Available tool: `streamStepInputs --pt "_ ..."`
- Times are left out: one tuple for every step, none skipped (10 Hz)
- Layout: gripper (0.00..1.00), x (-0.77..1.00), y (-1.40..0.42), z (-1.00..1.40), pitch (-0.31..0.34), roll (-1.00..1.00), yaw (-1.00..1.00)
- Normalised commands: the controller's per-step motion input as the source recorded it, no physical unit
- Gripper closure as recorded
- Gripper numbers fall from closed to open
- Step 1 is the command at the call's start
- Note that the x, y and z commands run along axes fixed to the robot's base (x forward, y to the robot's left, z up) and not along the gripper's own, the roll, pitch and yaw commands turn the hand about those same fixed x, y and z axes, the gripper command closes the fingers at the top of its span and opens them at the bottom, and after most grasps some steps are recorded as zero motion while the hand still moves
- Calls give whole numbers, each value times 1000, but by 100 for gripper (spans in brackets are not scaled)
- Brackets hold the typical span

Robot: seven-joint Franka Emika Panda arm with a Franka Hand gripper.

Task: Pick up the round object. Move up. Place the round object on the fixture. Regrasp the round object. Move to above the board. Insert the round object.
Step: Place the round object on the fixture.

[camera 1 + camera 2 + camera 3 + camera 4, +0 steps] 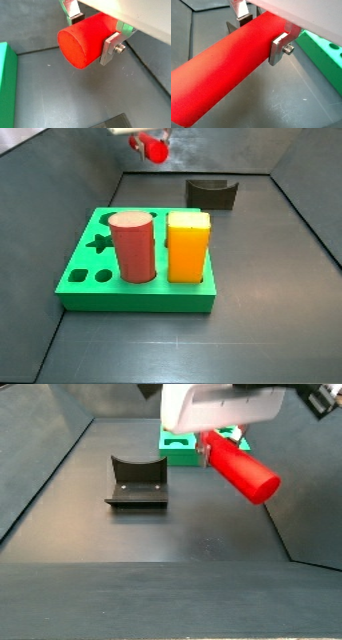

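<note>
I see a salmon-red cylinder [134, 248] and an orange-yellow square block [189, 247] standing upright, side by side, frame centre.

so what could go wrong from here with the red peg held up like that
The hand grips the round object near one end, lying sideways, so the long free end could tilt or slip between the fingers. It hangs high above the floor, apart from the fixture; a drop might roll it away, perhaps against the board.
</note>
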Motion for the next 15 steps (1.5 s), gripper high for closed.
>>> streamStepInputs --pt "100 -35 5 1000 40 87 -11" --pt "100 -34 4 930 45 97 -4" --pt "100 -26 2 739 53 107 7" --pt "100 -20 2 644 57 110 14" --pt "100 -8 1 401 73 108 27" --pt "100 -3 2 304 82 110 32" --pt "100 1000 -427 266 84 -320 -1000" --pt "100 1000 -426 235 90 -323 -1000" --pt "100 1000 -362 209 119 -385 -1000" --pt "100 1000 -317 186 139 -462 -1000" --pt "100 1000 -284 164 140 -452 -890" --pt "100 1000 -258 150 121 -392 -721" --pt "100 1000 -218 125 81 -286 -433" --pt "100 1000 -196 114 61 -226 -287" --pt "100 1000 -167 98 58 -181 -167"
